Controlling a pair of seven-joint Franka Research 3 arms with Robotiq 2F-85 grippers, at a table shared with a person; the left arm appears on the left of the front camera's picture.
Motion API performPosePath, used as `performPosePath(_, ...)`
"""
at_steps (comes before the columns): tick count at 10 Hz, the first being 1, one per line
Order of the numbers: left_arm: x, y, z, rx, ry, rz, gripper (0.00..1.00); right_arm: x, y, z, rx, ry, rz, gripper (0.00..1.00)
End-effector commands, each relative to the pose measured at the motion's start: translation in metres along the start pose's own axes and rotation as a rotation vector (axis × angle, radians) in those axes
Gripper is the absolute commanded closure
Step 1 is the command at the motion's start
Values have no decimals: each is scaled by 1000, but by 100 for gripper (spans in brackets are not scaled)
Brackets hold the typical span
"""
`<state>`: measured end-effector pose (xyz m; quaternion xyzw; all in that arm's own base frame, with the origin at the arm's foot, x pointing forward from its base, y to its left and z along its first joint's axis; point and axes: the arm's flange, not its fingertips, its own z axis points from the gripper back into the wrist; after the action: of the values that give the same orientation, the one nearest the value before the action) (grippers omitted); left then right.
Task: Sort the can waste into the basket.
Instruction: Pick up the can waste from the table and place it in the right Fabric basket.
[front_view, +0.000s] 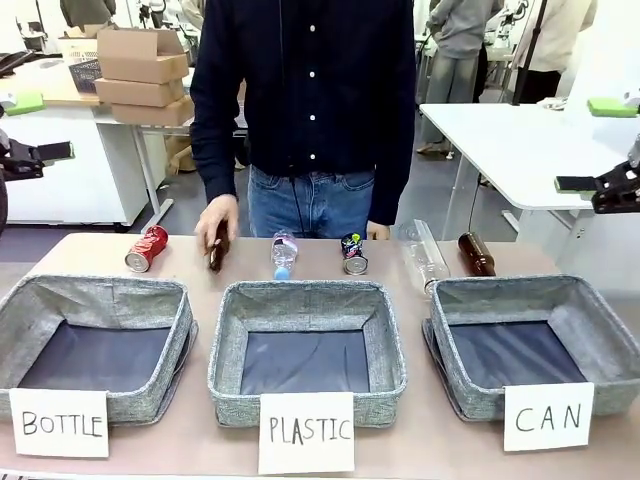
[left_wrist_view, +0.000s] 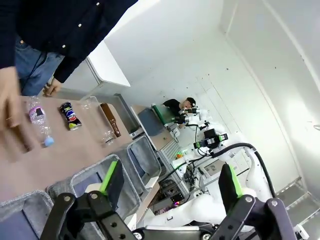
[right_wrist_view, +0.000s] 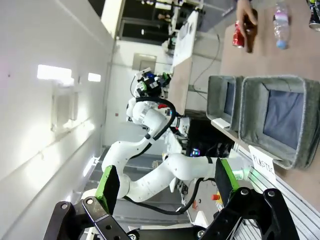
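Observation:
The red dented can (front_view: 147, 248) lies at the far left of the table, beyond the BOTTLE basket. Beyond the PLASTIC basket lies the dark printed can (front_view: 354, 253), which also shows in the left wrist view (left_wrist_view: 70, 115). The CAN basket (front_view: 585, 315) stands at the right with nothing in it. My left gripper (front_view: 45, 155) hangs open and high at the left edge, far from the cans. Open as well, my right gripper (front_view: 590, 185) hovers off the table's right side. In the wrist views both the left gripper (left_wrist_view: 170, 180) and the right gripper (right_wrist_view: 167, 182) hold nothing. The right wrist view shows the red can (right_wrist_view: 238, 36).
A person stands at the far side, one hand (front_view: 215, 218) on a brown bottle (front_view: 217, 250). A small plastic bottle (front_view: 283, 255), a clear bottle (front_view: 425, 258) and another brown bottle (front_view: 477, 254) share the cans' row. The BOTTLE basket (front_view: 25, 310) and the PLASTIC basket (front_view: 225, 340) stand left and centre.

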<state>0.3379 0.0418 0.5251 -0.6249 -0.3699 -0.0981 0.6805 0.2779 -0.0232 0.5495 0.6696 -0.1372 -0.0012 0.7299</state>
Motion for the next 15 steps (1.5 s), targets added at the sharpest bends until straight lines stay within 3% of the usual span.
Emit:
performPosePath(1,2,1,-3,-24,-16,-16,0,13,5,-28,-213,48,-51,0)
performPosePath(4,2,1,-3,-24,-16,-16,0,84,8,-114,-713,207,8,0)
performPosePath(6,2,1,-3,-24,-16,-16,0,131,-13,-164,-955,174,-17,0)
performPosePath(8,2,1,-3,-24,-16,-16,0,143,-38,-207,-942,242,13,0)
performPosePath(9,2,1,-3,-24,-16,-16,0,128,-34,-202,-919,306,-20,0)
performPosePath(10,2,1,-3,-24,-16,-16,0,134,-39,-202,-958,205,51,0)
performPosePath(12,2,1,-3,-24,-16,-16,0,137,-55,-212,-949,263,29,0)
performPosePath(13,2,1,-3,-24,-16,-16,0,172,-66,-229,-901,144,16,0)
performPosePath(15,2,1,-3,-24,-16,-16,0,230,-108,-286,-923,155,43,0)
